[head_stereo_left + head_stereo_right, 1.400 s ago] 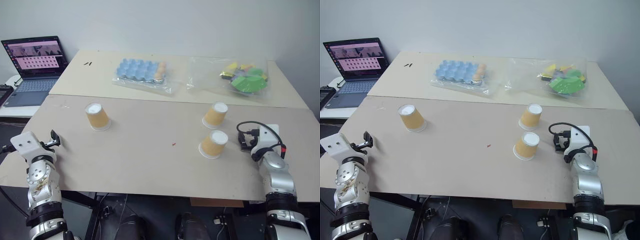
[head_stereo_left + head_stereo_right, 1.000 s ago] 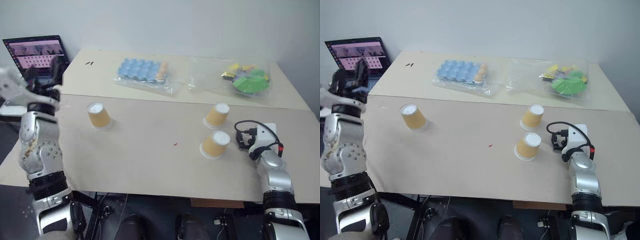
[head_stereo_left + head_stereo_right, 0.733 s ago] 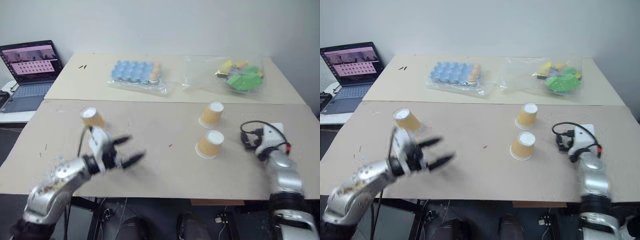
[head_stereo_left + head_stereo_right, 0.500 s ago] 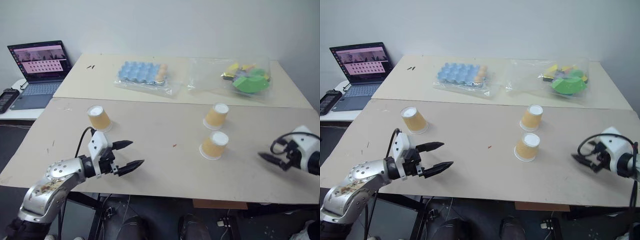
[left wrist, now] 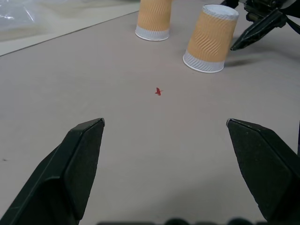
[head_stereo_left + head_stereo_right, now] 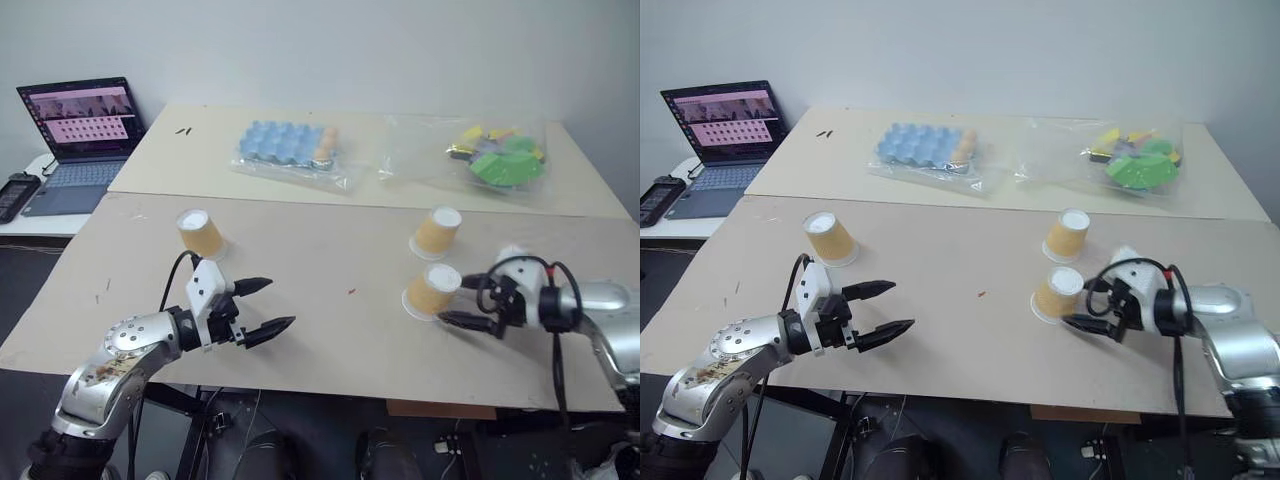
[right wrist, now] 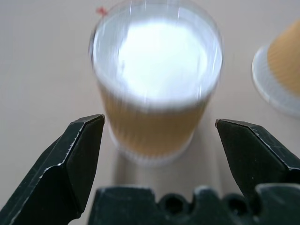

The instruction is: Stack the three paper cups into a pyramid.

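Risk: right gripper (image 6: 1085, 322), jaws apart beside nearest paper cup (image 6: 1056, 293), may topple it; left gripper (image 6: 885, 312) spread, idle

Bare table (image 6: 330, 260) lies between the lone cup (image 6: 201, 235) and the two cups (image 6: 433, 290) on the right, which seem narrowly apart.

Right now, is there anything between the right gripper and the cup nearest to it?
No. In the right wrist view the nearest cup stands ahead of the open right gripper, with bare table between.
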{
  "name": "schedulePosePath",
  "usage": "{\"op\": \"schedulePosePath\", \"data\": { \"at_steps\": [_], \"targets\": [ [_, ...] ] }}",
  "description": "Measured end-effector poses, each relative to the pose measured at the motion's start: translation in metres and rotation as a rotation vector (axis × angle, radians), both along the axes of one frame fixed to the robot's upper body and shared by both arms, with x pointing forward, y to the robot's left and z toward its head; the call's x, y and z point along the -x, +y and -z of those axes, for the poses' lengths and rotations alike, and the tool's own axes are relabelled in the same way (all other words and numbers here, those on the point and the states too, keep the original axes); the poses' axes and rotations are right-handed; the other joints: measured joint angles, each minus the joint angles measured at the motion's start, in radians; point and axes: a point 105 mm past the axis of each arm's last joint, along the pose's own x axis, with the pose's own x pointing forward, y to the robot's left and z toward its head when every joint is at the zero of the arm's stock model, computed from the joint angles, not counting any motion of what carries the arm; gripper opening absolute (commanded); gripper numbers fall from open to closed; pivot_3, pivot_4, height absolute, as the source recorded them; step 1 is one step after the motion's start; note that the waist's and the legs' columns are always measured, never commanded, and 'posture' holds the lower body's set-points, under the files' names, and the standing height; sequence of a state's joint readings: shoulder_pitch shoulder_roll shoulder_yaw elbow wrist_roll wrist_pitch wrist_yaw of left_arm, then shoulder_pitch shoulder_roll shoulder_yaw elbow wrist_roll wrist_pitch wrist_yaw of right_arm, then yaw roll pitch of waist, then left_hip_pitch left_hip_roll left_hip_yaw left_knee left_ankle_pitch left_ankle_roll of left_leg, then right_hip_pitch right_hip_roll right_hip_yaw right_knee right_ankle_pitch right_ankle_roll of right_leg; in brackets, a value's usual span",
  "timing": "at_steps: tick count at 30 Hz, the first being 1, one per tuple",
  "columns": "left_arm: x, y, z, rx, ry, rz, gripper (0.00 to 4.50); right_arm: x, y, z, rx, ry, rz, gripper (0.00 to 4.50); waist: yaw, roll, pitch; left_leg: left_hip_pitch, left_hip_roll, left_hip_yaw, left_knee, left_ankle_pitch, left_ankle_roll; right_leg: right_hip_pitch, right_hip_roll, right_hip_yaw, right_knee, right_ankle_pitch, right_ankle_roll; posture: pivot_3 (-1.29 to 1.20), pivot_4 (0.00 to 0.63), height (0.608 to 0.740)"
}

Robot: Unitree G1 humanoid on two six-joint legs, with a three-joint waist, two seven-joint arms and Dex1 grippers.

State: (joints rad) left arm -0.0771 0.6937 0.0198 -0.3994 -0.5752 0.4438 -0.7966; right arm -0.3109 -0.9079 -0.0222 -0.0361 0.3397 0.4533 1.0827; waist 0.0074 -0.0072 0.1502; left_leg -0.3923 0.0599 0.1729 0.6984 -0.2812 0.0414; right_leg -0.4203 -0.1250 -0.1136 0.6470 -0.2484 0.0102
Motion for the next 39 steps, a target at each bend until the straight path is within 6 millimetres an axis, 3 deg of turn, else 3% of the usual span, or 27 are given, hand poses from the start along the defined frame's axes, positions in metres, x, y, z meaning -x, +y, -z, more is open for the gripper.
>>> {"op": "schedulePosePath", "data": {
  "at_steps": [5, 12, 15, 18, 23, 25, 28, 31, 33, 36, 39],
  "targets": [
    [-0.001, 0.001, 0.001, -0.009, 0.000, -0.013, 4.46, 0.002, 0.020, -0.017, -0.056, -0.023, -0.060, 4.50, 0.004, 0.000, 0.000, 0.000, 0.000, 0.000, 0.000, 0.000, 0.000, 0.000, 0.000, -0.001, -0.001, 0.000, 0.000, 0.00, 0.150, 0.733],
    [-0.002, 0.003, 0.003, -0.025, 0.009, -0.025, 4.46, 0.002, 0.022, -0.017, -0.070, -0.011, -0.058, 4.50, 0.004, 0.000, 0.000, 0.000, 0.000, 0.000, 0.000, 0.000, 0.000, 0.000, 0.000, 0.000, -0.001, 0.000, 0.000, 0.00, 0.150, 0.733],
    [-0.002, 0.003, 0.003, -0.025, 0.009, -0.027, 4.50, 0.001, 0.022, -0.017, -0.074, -0.011, -0.054, 3.79, 0.004, 0.000, 0.000, 0.000, 0.000, 0.000, 0.000, 0.000, 0.000, 0.000, 0.000, 0.000, -0.001, 0.000, 0.000, 0.00, 0.150, 0.733],
    [-0.002, 0.004, 0.003, -0.025, 0.008, -0.031, 4.50, 0.000, 0.024, -0.015, -0.081, -0.008, -0.052, 2.77, 0.004, 0.000, 0.000, 0.000, 0.000, 0.000, 0.000, 0.000, 0.000, 0.000, 0.000, 0.000, 0.000, 0.000, 0.000, 0.00, 0.150, 0.733],
    [-0.004, 0.005, 0.001, -0.027, 0.000, -0.041, 4.50, -0.007, 0.044, -0.028, -0.122, -0.046, -0.109, 2.60, -0.003, 0.000, 0.000, 0.000, 0.000, 0.000, 0.000, 0.000, 0.000, 0.000, 0.000, 0.000, 0.000, 0.000, 0.000, 0.00, 0.150, 0.733],
    [-0.004, 0.006, 0.001, -0.030, 0.001, -0.045, 4.50, -0.011, 0.061, -0.036, -0.142, -0.063, -0.158, 2.60, -0.008, 0.000, 0.000, 0.000, 0.000, 0.000, 0.000, 0.000, 0.000, -0.001, 0.000, 0.000, 0.000, 0.000, 0.000, 0.00, 0.150, 0.733],
    [-0.007, 0.006, -0.001, -0.037, -0.007, -0.048, 4.50, -0.013, 0.115, -0.055, -0.186, -0.103, -0.342, 2.60, -0.020, 0.000, 0.000, 0.000, 0.000, 0.001, 0.000, 0.000, 0.000, -0.001, 0.001, 0.000, 0.001, 0.000, 0.000, 0.00, 0.150, 0.733],
    [-0.009, 0.007, -0.003, -0.041, -0.012, -0.055, 4.50, -0.017, 0.153, -0.056, -0.175, -0.097, -0.456, 2.60, -0.020, 0.000, 0.000, -0.001, 0.000, 0.001, 0.000, 0.000, 0.000, -0.001, 0.001, 0.000, 0.001, 0.000, 0.000, 0.00, 0.150, 0.733],
    [-0.009, 0.005, -0.001, -0.035, -0.009, -0.056, 4.50, -0.021, 0.180, -0.045, -0.152, -0.070, -0.520, 2.60, -0.021, 0.000, 0.000, -0.001, 0.000, 0.001, 0.001, 0.000, 0.000, -0.002, 0.001, 0.000, 0.001, 0.000, 0.000, 0.00, 0.150, 0.733],
    [-0.008, 0.002, 0.000, -0.031, -0.001, -0.051, 4.50, -0.028, 0.201, -0.030, -0.104, -0.044, -0.571, 2.60, -0.017, 0.000, 0.000, -0.003, -0.001, 0.001, 0.001, 0.000, 0.000, -0.002, 0.001, -0.003, 0.001, 0.000, 0.000, 0.00, 0.150, 0.733],
    [-0.008, 0.003, 0.003, -0.034, 0.013, -0.062, 4.50, -0.040, 0.209, -0.025, -0.074, -0.041, -0.588, 2.60, -0.017, 0.000, 0.000, -0.007, -0.001, -0.001, 0.003, 0.000, 0.000, -0.003, 0.000, -0.006, 0.001, 0.000, 0.000, 0.00, 0.150, 0.733]
  ]
}}
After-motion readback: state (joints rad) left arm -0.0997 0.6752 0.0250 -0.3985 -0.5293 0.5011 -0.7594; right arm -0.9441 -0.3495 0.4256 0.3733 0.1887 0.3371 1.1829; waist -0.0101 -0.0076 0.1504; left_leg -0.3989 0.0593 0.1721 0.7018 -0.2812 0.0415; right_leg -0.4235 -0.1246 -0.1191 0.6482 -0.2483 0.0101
